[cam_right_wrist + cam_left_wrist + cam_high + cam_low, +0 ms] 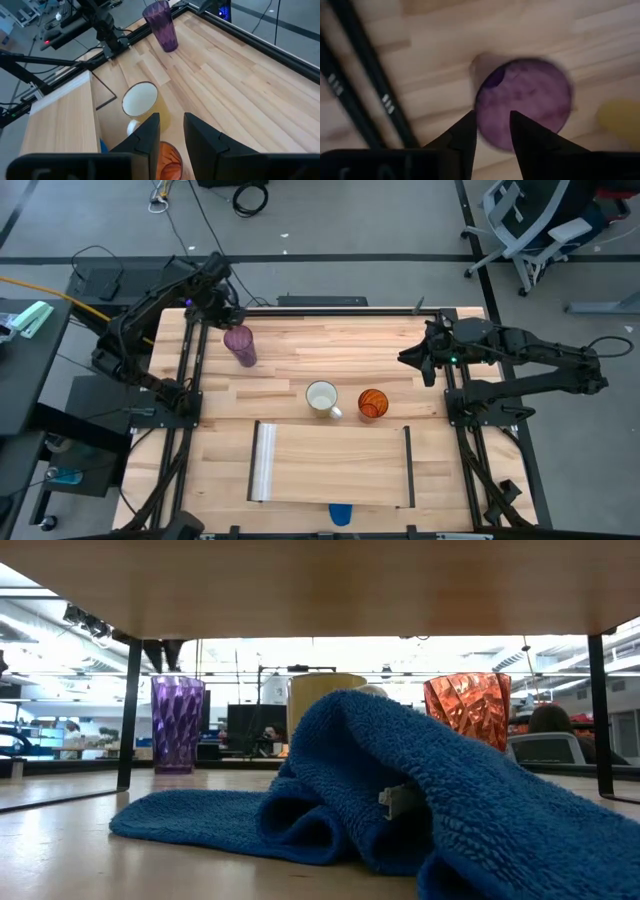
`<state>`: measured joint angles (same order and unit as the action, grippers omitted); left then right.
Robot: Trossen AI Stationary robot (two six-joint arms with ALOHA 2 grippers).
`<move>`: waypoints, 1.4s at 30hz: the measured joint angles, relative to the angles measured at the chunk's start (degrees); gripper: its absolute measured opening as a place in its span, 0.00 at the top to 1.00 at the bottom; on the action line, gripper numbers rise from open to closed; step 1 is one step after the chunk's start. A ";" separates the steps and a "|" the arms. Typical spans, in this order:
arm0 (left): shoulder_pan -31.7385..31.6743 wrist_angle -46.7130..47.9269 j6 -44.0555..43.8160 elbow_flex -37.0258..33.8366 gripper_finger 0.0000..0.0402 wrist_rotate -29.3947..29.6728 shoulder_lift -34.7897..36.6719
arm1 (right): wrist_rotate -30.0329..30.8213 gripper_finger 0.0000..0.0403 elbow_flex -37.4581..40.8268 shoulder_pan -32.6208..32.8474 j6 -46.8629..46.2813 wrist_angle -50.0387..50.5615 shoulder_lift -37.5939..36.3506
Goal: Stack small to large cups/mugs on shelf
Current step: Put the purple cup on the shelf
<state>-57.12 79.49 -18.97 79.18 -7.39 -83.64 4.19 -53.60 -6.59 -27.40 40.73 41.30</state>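
No readable labels; left claw (491, 132) hovers part-open, empty, above the purple tumbler (524, 102).

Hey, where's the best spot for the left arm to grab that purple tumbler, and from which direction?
Probably the rim wall, from straight above. The purple tumbler stands upright, mouth open, with no handle, and the left gripper hangs over its opening, fingers parted. One finger inside and one outside should pinch the wall.

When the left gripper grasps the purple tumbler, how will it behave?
The purple tumbler is tall and narrow, so a sideways push may tip it. It looks translucent, probably light plastic. Its faceted wall might give the left gripper some grip.
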 joint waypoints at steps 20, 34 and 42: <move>3.80 3.01 -10.48 -0.11 0.61 3.23 0.38 | 0.00 0.77 0.00 0.00 3.38 -0.04 0.00; 3.95 -2.55 -13.10 -7.47 0.61 3.30 0.48 | 0.00 0.77 0.00 0.01 3.57 0.35 0.00; 4.31 -7.31 -13.50 -10.11 0.63 3.26 0.37 | 0.00 0.77 0.00 0.01 3.15 0.37 0.00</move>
<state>-52.82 72.18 -32.48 69.06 -4.13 -83.26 4.19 -53.60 -6.58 -24.25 41.10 41.30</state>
